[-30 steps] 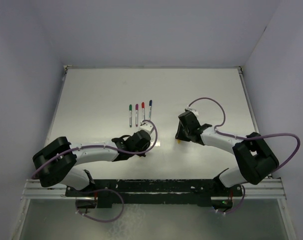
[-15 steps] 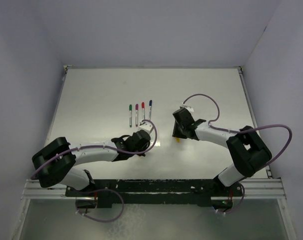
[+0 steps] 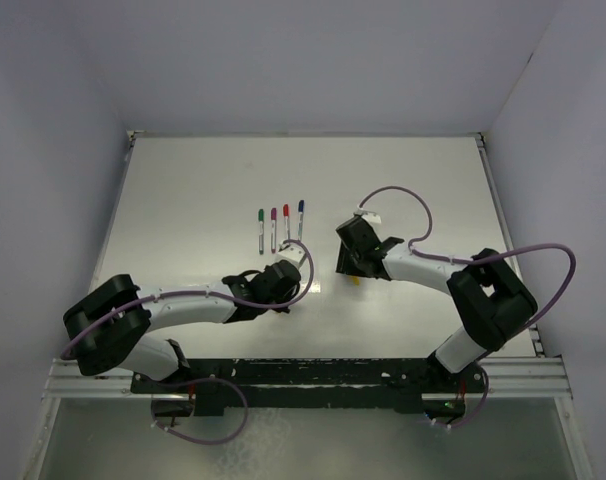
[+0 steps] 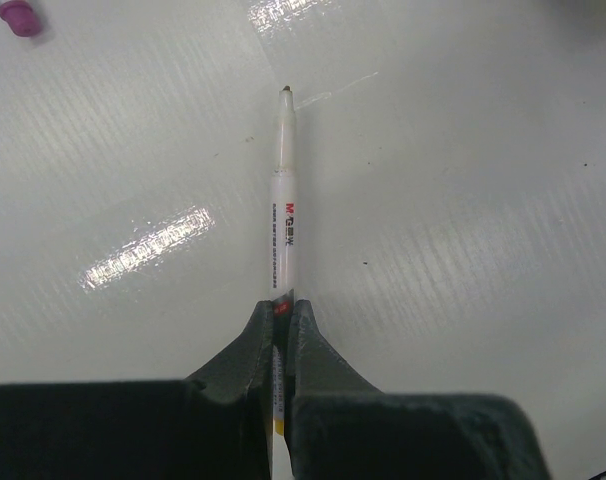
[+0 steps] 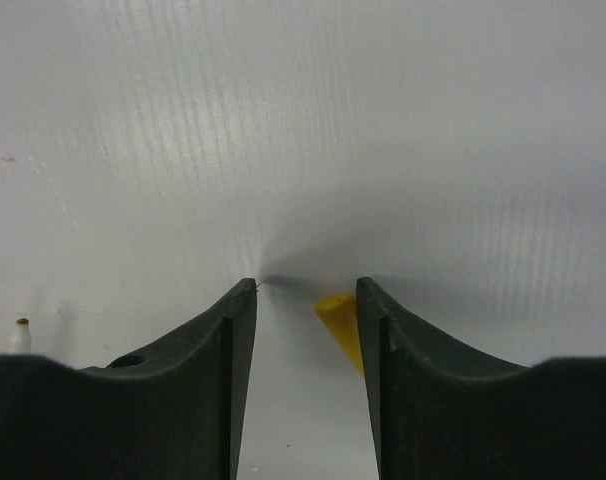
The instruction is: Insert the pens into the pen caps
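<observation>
My left gripper is shut on a thin white-grey pen. The pen points ahead, low over the table, with its bare dark tip forward. My right gripper is open, fingertips down at the table. A yellow pen cap lies between its jaws, close to the right finger. Four more pens stand in a row further back with green, magenta, red and blue caps at their far ends.
A magenta cap end shows at the top left of the left wrist view. A bare pen tip shows at the lower left of the right wrist view. The white table is walled at the back and sides.
My right gripper has moved left and a little further back, over the yellow cap. My left gripper with its pen has hardly moved.
</observation>
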### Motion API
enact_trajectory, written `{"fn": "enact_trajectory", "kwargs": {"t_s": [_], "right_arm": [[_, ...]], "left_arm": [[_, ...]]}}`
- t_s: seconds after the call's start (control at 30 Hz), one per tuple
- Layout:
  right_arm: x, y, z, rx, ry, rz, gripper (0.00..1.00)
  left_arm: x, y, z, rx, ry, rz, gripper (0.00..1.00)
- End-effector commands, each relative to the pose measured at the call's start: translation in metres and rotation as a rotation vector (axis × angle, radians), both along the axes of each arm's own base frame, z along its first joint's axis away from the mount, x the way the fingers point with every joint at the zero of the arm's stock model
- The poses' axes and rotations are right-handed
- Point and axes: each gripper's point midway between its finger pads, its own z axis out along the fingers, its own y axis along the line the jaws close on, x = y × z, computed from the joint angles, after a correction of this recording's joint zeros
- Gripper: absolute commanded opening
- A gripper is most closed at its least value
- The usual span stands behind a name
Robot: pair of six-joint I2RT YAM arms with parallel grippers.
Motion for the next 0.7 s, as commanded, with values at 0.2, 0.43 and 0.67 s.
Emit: {"fn": "enact_trajectory", "kwargs": {"t_s": [0.2,0.43,0.67], "right_arm": [[-0.117,-0.062,-0.028,-0.282,0.443,0.037,0.46],[-0.106,-0.068,0.007,-0.38,0.405,0.069,0.46],[-0.09,-0.061,0.004,-0.379,0.354,0.071,0.41]], "left_arm": [[0.005,-0.007,0.018,-0.046,-0.052,-0.012,0.0],[0.007,-0.005,0.022,-0.052,-0.073,-0.01,0.0],[0.006,-0.002,0.02,-0.053,-0.076,-0.003,0.0]]}}
